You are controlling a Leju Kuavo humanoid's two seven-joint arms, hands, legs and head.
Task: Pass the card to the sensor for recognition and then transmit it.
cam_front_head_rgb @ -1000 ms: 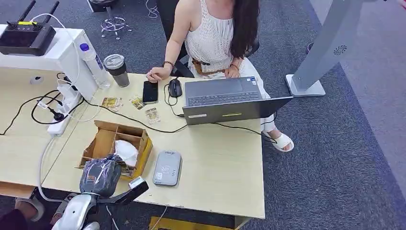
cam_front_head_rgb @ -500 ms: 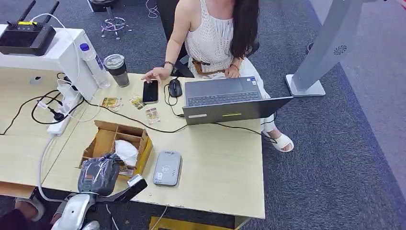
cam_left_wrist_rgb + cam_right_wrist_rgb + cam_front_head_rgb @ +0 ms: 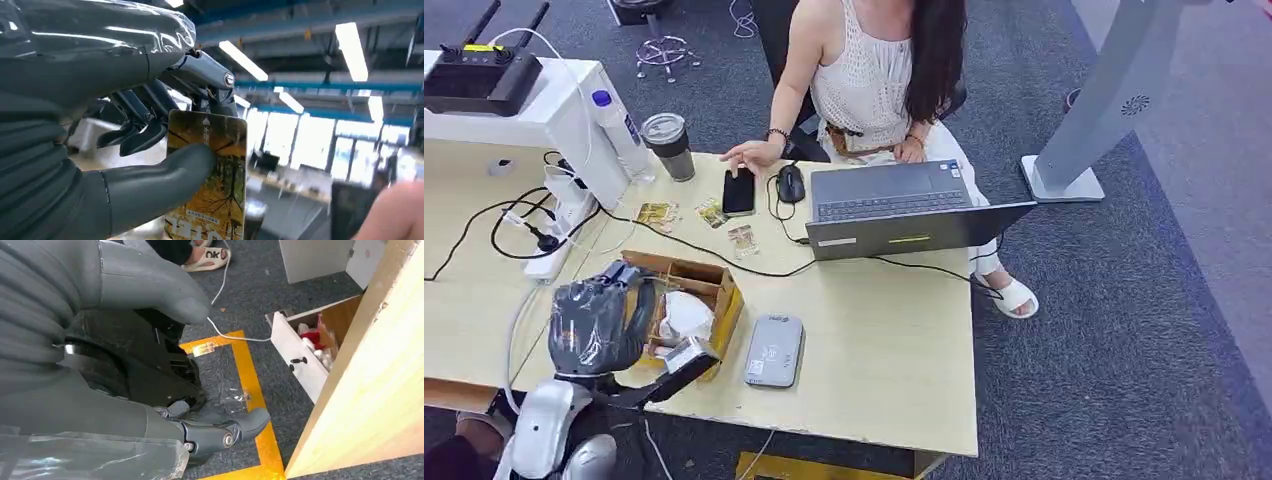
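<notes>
Plastic card (image 3: 210, 175), autumn-tree print, is pinched by thumb & fingers of left hand (image 3: 594, 325), raised above box (image 3: 709, 290), near sensor (image 3: 774, 350). Judged thin, stiff, light, slippery; best gripped at edge. Right hand (image 3: 150, 405) hangs w/ nothing held, fingers loosely apart.

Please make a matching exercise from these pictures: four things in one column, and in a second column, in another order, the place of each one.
Things:
1. autumn-tree picture card
2. flat grey card sensor
3. black smartphone
4. grey lidded tumbler

Places:
A. on the desk beside the open cardboard box
B. pinched in the robot's left hand
C. at the desk's far edge, beside a clear bottle
D. under a person's hand

Pairs: 1-B, 2-A, 3-D, 4-C
</notes>
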